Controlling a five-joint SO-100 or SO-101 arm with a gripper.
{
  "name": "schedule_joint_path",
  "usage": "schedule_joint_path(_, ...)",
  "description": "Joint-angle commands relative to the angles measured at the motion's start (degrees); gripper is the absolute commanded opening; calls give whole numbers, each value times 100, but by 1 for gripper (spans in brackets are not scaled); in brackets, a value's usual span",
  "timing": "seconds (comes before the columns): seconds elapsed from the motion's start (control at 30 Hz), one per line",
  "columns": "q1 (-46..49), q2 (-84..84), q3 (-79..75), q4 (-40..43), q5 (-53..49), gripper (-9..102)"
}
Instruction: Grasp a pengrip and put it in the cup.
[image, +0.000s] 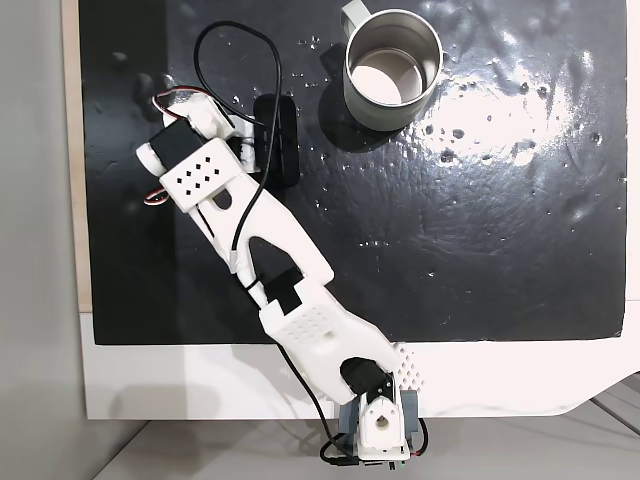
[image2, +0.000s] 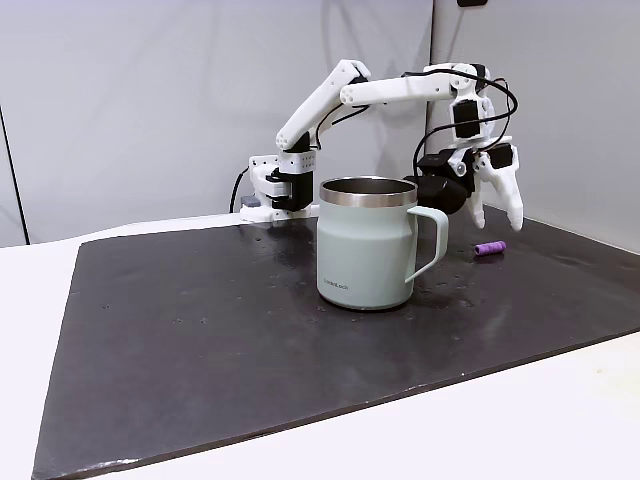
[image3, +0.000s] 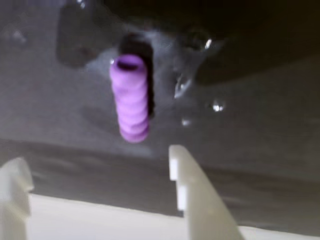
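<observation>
The purple ribbed pengrip (image3: 129, 98) lies on the black mat, just beyond my two white fingers (image3: 186, 186) in the wrist view. In a fixed view the pengrip (image2: 489, 248) rests to the right of the cup (image2: 366, 243), past its handle. My gripper (image2: 497, 222) hangs open a little above it, pointing down, with nothing between its fingers. The cup (image: 391, 68) is a grey metal mug standing upright and empty near the mat's middle in a fixed view. From above, the arm (image: 260, 230) hides the pengrip.
The black mat (image: 480, 220) carries small shiny water droplets (image: 500, 120) near the cup. The arm's base (image: 375, 425) sits at the white table's near edge. A black cable (image: 270, 90) loops over the wrist.
</observation>
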Motion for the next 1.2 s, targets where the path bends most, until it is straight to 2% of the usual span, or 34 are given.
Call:
schedule_joint_path(0.0,70,-123,-492,-79,97,26)
schedule_joint_path(0.4,-88,-817,-1116,-176,-9,22)
schedule_joint_path(0.8,-123,-949,-1090,-105,-149,0)
schedule_joint_path(1.17,-35,-18,-1028,70,-299,0)
